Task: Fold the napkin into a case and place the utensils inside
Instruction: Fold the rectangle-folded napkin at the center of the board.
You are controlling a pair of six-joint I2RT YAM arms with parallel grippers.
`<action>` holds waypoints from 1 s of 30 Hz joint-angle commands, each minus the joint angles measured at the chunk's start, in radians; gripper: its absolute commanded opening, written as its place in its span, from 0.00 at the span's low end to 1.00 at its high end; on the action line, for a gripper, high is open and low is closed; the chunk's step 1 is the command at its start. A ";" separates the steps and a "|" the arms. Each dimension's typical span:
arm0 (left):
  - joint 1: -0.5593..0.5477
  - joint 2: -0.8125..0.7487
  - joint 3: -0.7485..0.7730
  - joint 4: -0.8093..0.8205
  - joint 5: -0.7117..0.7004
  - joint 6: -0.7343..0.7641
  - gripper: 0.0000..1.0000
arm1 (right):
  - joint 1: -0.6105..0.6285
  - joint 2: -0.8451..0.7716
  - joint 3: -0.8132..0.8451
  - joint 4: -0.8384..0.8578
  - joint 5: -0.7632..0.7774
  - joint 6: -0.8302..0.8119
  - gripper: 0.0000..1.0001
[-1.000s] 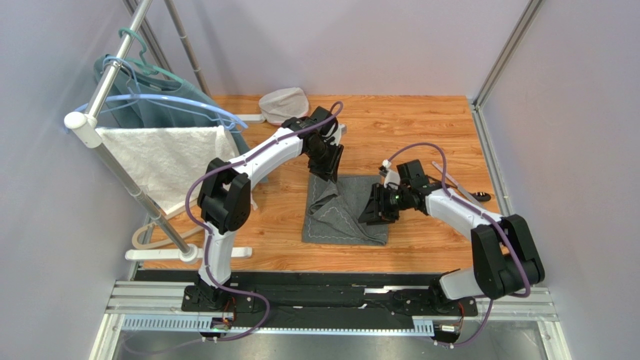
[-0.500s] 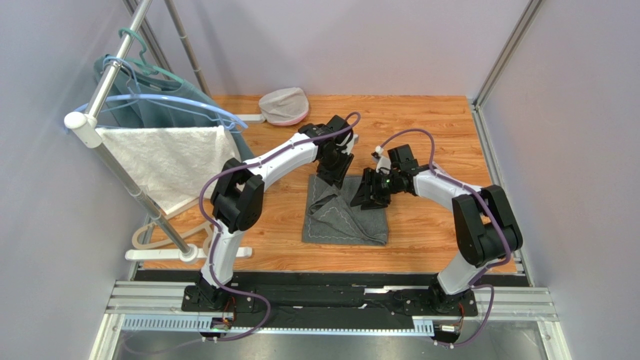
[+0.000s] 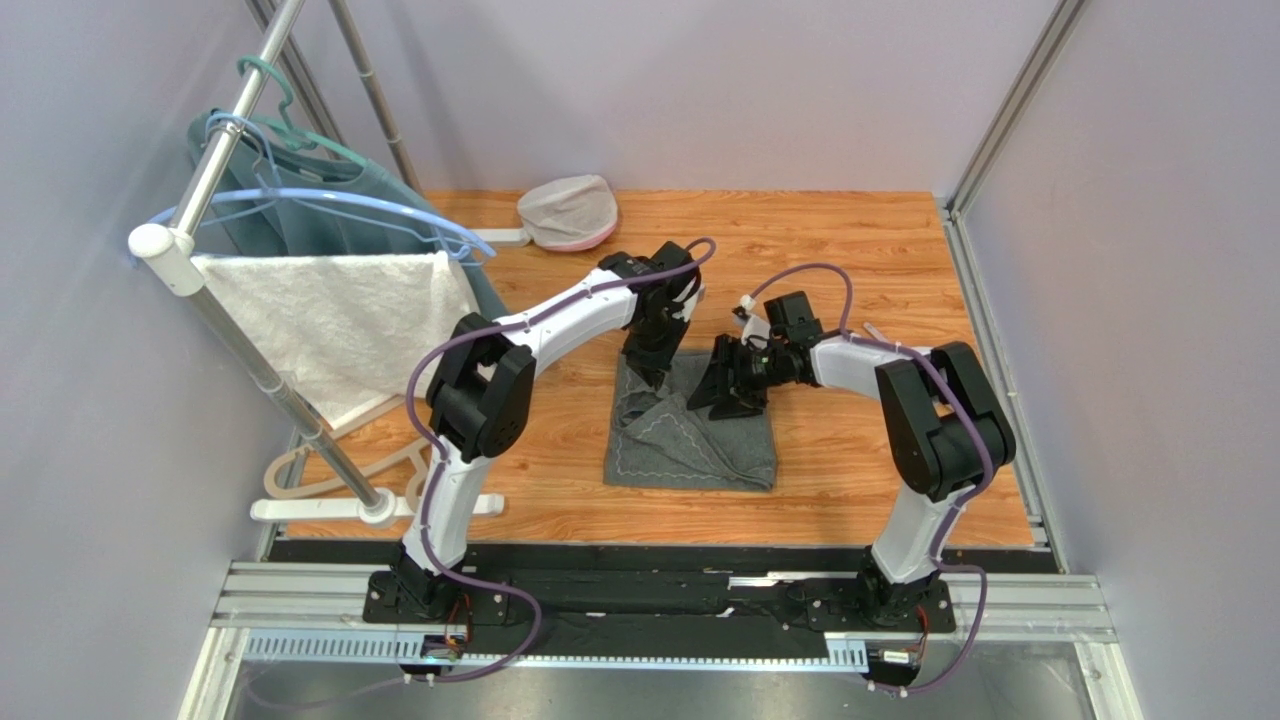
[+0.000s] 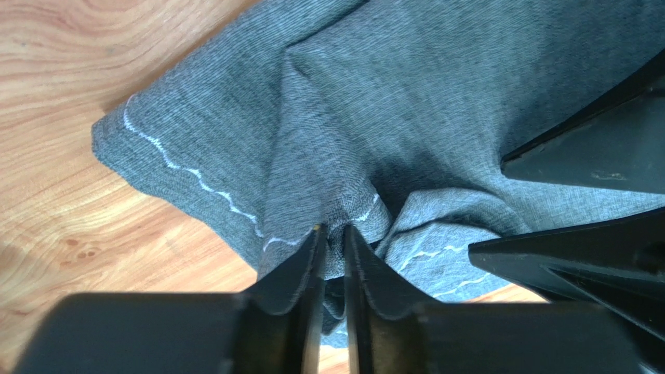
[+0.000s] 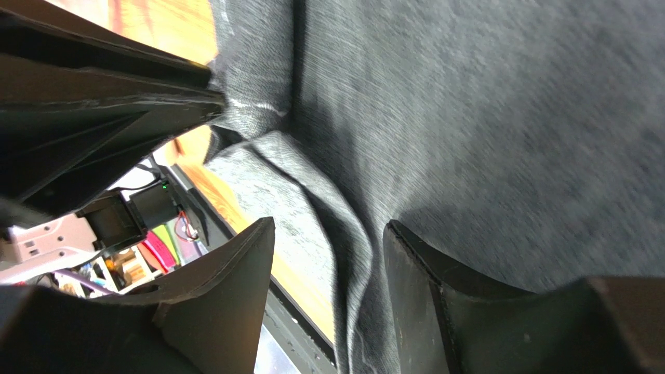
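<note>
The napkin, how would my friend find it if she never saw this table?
Look at the middle of the wooden table. The napkin is the dark grey cloth lying there, one edge pinched by the left gripper. Unlike the white towel and teal garment hanging at the left, it has a thin pale stitched line.

The napkin [image 4: 437, 101] — matt grey woven cloth, pale stitching — lies on a smooth wood-grain table [image 4: 70, 70].
</note>
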 commanded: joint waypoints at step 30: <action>0.200 -0.221 -0.167 0.185 0.005 -0.104 0.45 | 0.177 0.013 0.031 0.146 -0.212 -0.010 0.57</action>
